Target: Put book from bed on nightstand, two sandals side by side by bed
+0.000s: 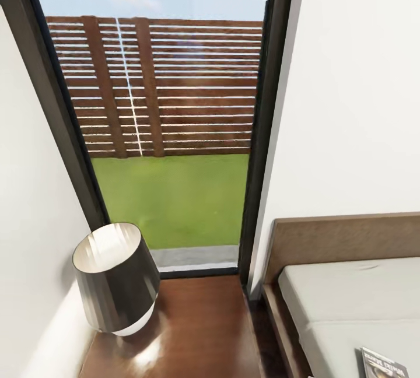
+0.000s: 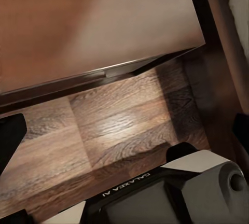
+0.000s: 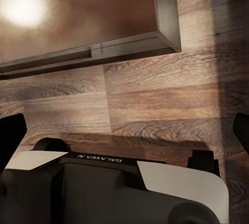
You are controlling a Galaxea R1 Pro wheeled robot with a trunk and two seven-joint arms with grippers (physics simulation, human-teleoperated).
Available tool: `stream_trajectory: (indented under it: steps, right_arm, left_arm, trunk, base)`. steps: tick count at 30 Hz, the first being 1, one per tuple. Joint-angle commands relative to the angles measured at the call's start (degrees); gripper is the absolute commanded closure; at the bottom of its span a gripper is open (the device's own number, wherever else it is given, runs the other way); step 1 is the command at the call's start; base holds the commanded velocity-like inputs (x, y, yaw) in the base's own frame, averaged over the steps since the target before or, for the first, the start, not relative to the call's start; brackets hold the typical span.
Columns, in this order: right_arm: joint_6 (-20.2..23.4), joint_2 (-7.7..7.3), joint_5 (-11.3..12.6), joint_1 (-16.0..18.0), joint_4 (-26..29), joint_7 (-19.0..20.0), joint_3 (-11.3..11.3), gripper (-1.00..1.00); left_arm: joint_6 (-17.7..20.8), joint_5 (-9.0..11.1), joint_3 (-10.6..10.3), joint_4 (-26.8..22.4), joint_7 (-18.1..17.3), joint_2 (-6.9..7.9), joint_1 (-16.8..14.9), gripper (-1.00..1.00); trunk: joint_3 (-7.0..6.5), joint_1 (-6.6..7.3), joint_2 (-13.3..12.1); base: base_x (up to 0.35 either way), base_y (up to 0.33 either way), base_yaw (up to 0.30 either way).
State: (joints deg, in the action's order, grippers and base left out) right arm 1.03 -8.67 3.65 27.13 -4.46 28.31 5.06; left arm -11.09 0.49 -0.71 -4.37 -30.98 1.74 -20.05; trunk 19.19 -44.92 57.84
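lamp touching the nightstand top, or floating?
Touching. Head view: the lamp's white base sits directly on the glossy nightstand top, its reflection meeting the base with no gap visible.

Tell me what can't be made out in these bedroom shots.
- Book: cut by the head view's bottom edge; title too small to read.
- Nightstand: front is below the frame.
- Bed: runs off the right and bottom edges.
- Lamp: base is mostly hidden behind its shade.
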Motion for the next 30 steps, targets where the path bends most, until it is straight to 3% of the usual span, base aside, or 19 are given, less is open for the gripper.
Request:
stream_trajectory:
  steps: [1,30]
  right_arm:
    - [0.1,-0.03,0.4,0.1,-0.2,0.2,0.4,-1.00]
    - [0.1,-0.03,0.4,0.1,-0.2,0.2,0.4,-1.00]
  left_arm:
    - [-0.2,0.0,-0.1,0.1,-0.1,0.01,-0.1,-1.00]
    - [-0.2,0.0,-0.1,0.1,-0.1,0.01,0.0,-1.00]
  trunk:
    - [-0.12,0.22,-0.4]
    - [-5.32,6.59,-12.0]
  base:
    - [0.000,0.000,0.000]
    - [0.000,0.000,0.000]
